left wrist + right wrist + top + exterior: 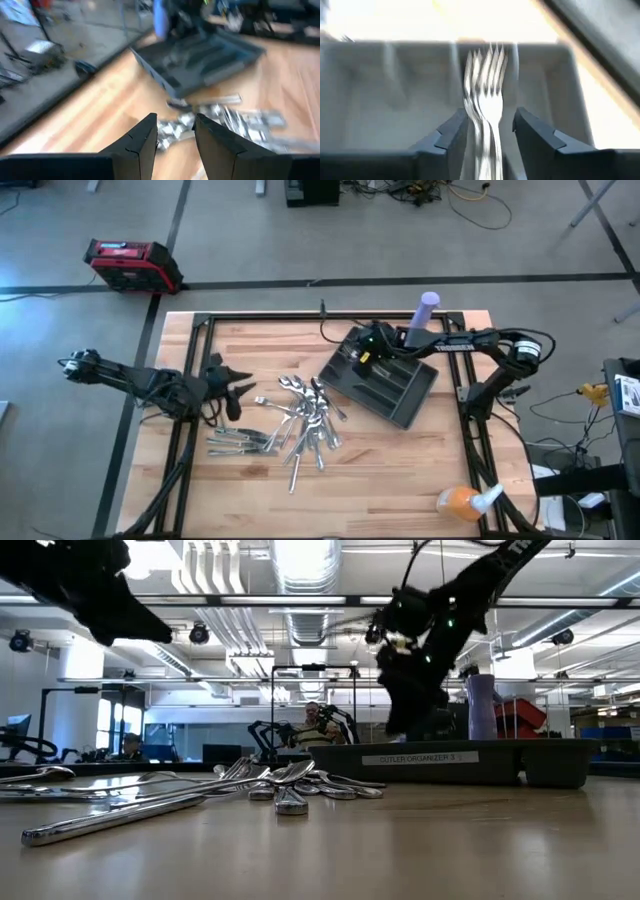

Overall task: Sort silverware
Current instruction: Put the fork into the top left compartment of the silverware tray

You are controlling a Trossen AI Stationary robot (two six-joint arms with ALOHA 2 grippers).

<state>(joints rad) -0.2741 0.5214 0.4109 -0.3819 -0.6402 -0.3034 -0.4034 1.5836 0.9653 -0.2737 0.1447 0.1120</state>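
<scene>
Between right hand's (490, 127) fingers, nothing

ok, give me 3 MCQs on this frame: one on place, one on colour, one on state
1. Where is the right pincer?
A. over the dark tray
B. over the silverware pile
C. off the table

2. What colour is the upright cylinder behind the tray?
A. red
B. purple
C. green

3. What is between the right pincer's fingers?
A. nothing
B. a spoon
C. a fork

Answers:
1. A: the high view shows the right arm reaching over the tray's left end, while the silverware pile lies on the wood beside it.
2. B: it shows pale purple from above.
3. A: the right wrist view shows forks lying in a tray compartment, the fingers open above them.

The left pincer is open, left of the pile.
</scene>
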